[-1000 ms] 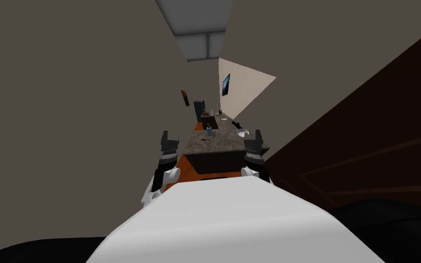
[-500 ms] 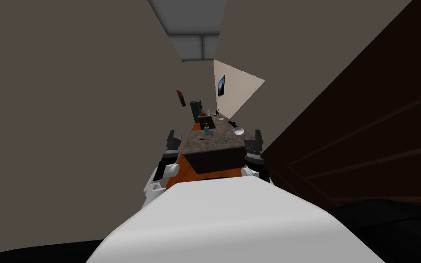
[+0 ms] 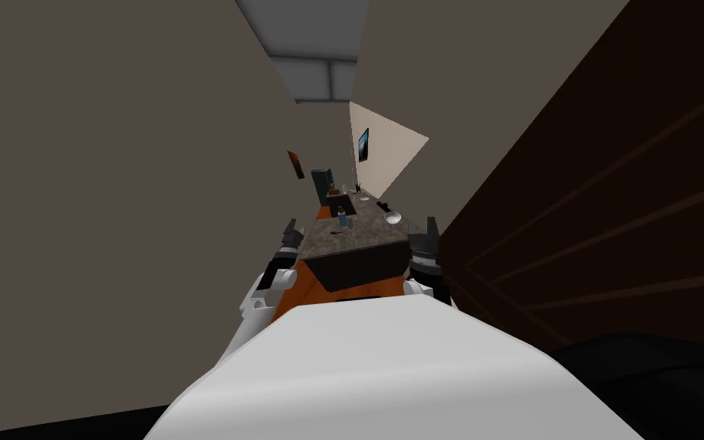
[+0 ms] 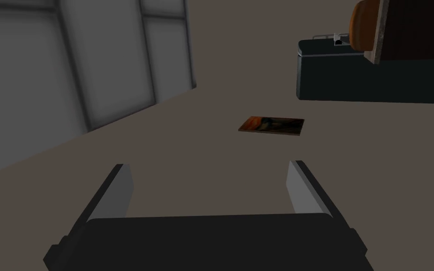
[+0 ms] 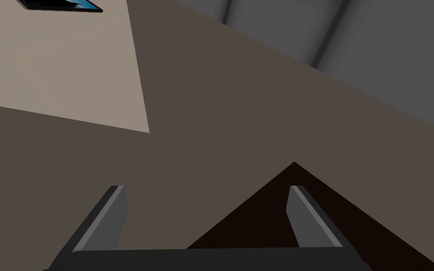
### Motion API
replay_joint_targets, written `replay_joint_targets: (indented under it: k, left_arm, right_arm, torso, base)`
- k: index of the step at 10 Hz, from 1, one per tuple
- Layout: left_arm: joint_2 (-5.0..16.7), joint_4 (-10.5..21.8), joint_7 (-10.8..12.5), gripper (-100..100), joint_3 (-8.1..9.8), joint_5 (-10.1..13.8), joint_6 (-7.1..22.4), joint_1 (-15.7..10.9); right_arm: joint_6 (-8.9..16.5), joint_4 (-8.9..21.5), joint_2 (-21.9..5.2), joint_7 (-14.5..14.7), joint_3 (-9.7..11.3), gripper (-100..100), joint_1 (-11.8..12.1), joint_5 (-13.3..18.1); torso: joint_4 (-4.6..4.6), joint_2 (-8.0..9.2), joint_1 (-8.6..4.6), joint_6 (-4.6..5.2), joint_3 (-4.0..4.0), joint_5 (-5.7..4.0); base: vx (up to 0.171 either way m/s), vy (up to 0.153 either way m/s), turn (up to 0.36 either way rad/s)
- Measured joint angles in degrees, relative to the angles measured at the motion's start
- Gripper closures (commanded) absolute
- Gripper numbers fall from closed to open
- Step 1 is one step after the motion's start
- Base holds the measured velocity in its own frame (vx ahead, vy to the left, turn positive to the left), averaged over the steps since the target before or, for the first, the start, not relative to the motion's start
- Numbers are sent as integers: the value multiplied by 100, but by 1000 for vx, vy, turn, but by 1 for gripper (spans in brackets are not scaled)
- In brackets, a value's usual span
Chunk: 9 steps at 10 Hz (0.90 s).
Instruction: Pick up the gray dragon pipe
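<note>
A long counter [image 3: 358, 235] with a mottled stone top and dark sides runs away from me in the head view. On its near part lies a small dark thing [image 3: 337, 232], possibly the pipe, too small to make out. My left gripper [image 3: 291, 231] hangs off the counter's near left corner, and its fingers [image 4: 117, 188] stand open with nothing between them. My right gripper [image 3: 429, 229] is at the near right corner, its fingers [image 5: 305, 216] open and empty too. Both are short of the small dark thing.
A small blue bottle [image 3: 341, 220], a white bowl [image 3: 393, 218] and a black item [image 3: 383, 205] stand farther along the counter. A dark box [image 3: 322, 183] is at the far end. A dark brown panelled wall [image 3: 610, 229] rises close on my right, a grey-brown wall on my left.
The whole head view has shifted: the dark brown wall on my right takes up more room and the counter sits slightly further left. My left forearm has swung a little outward.
</note>
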Motion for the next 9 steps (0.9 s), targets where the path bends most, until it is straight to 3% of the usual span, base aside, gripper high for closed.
replay_joint_targets:
  k: [3,6,9]
  left_arm:
    - [309,338,5,-100,75,221,498,-275]
    - [675,887,16,-100,105,503,950,-608]
    - [836,1260,-6,-100,114,667,1361,-788]
  right_arm:
    - [0,0,0,0,0,0,1,0]
    - [0,0,0,0,0,0,0,0]
    - [0,0,0,0,0,0,0,0]
  torso:
    - [0,-3,-2,-3,-1,-1]
    - [-1,-7,-4,0,-4,-1]
    - [-2,-9,-6,1,-5,-1]
  base:
    - [-25,-10,-158]
    - [-16,-13,-128]
    - [-8,-15,-99]
